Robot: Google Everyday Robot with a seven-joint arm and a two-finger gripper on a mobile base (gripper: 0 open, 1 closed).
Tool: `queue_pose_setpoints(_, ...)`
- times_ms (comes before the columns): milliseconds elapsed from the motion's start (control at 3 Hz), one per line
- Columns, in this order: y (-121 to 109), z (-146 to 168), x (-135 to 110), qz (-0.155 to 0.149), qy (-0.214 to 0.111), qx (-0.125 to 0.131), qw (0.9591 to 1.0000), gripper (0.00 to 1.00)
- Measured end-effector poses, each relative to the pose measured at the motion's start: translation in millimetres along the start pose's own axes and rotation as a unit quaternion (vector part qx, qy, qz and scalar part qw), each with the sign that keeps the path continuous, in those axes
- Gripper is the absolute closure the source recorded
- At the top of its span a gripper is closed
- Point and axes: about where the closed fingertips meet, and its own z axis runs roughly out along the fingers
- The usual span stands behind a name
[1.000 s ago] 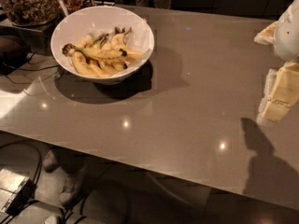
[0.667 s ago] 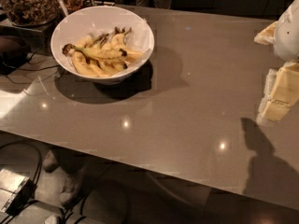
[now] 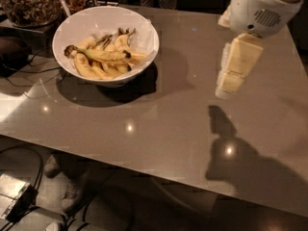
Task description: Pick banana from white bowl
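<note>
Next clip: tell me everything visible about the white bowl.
The wide round plain white bowl looks smooth, with sloping sides. It stands upright at the far left of the grey-brown table, holding several yellow bananas, a brown-streaked banana lying across the top. The robot's cream hand hangs well to its right, apart from it.

Cropped and covered
The cream hand (image 3: 234, 71) hangs over the grey worktop's (image 3: 159, 129) right side, its white arm (image 3: 262, 8) cropped at the top; the brown-streaked yellow banana (image 3: 103, 56) covers other bananas (image 3: 84, 66) in the round white bowl (image 3: 101, 20).

A granola container (image 3: 28, 5) stands past the grey table's (image 3: 159, 129) far-left corner.
</note>
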Motion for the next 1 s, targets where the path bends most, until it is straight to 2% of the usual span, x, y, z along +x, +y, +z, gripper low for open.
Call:
queue_pose_setpoints(667,0.0,-1.5,-3.7,0.002,0.003,0.009,1.0000,0.00)
queue_pose_setpoints(1000,1.6,6.5,-5.2,0.009,0.035,0.008,0.9993,0.00)
